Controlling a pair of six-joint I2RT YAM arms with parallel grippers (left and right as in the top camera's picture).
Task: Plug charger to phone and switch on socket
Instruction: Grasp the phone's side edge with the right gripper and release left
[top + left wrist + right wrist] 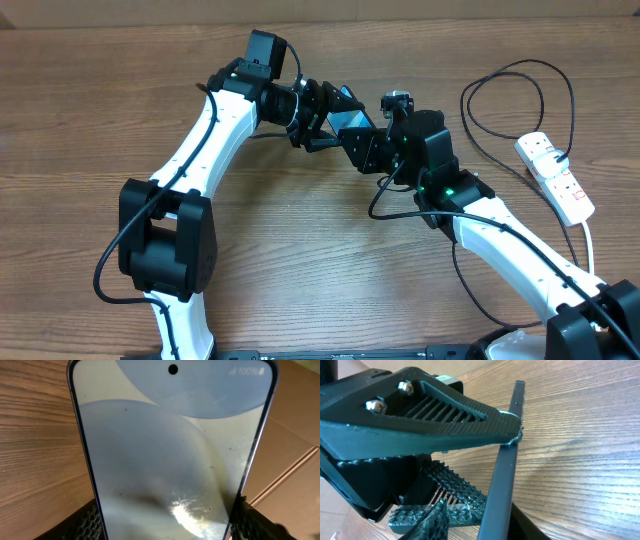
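The phone point(352, 121) is held in the air over the middle of the table, its light blue screen filling the left wrist view point(170, 450). My left gripper point(325, 125) is shut on its two long edges point(165, 530). In the right wrist view the phone point(507, 475) shows edge-on, with the left gripper's finger point(420, 415) on it. My right gripper point(365, 150) is open, its fingers point(492, 527) either side of the phone's edge. The charger's black cable point(466, 103) loops on the table at the right. The socket, a white power strip point(556, 177), lies at the far right.
The strip's thick white cord point(590, 240) runs toward the front right edge. Both arms cross the middle of the wooden table. A cardboard surface point(295, 445) lies beyond the phone in the left wrist view.
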